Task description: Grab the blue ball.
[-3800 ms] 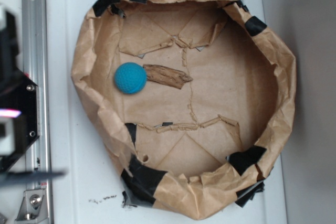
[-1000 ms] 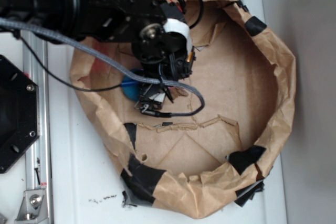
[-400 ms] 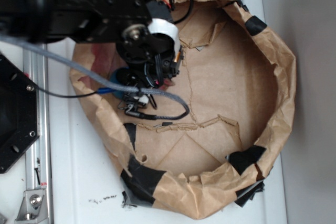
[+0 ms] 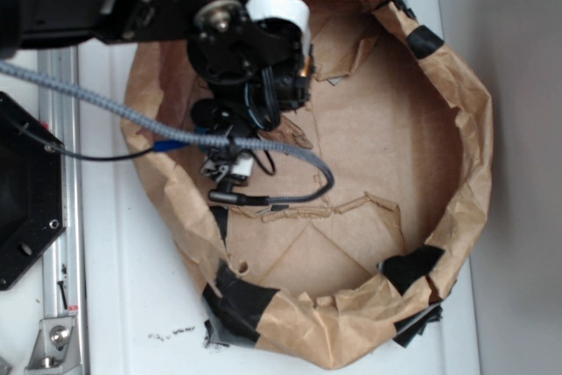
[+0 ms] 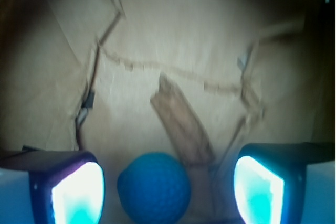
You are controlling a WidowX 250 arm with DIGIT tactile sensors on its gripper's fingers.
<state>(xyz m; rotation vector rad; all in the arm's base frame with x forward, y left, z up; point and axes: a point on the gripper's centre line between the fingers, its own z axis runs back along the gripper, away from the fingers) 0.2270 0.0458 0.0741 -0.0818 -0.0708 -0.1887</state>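
The blue ball (image 5: pixel 154 187) is a dimpled teal-blue sphere lying on the brown paper floor. In the wrist view it sits between my two fingers, closer to the left finger (image 5: pixel 79 192) than the right one (image 5: pixel 260 190), touching neither. My gripper (image 5: pixel 168 195) is open and still above the ball. In the exterior view my gripper (image 4: pixel 230 133) and arm cover the ball, so it is hidden there.
A flat brown wood scrap (image 5: pixel 181 124) lies just beyond the ball, toward the right finger. A crumpled brown paper wall (image 4: pixel 465 129) with black tape rings the work area. A metal rail (image 4: pixel 61 217) and a black base (image 4: pixel 22 199) stand at the left.
The arm came in over the left side of the paper basin and shifted left and toward the top of the picture. The ball, partly visible a second ago, is now covered.
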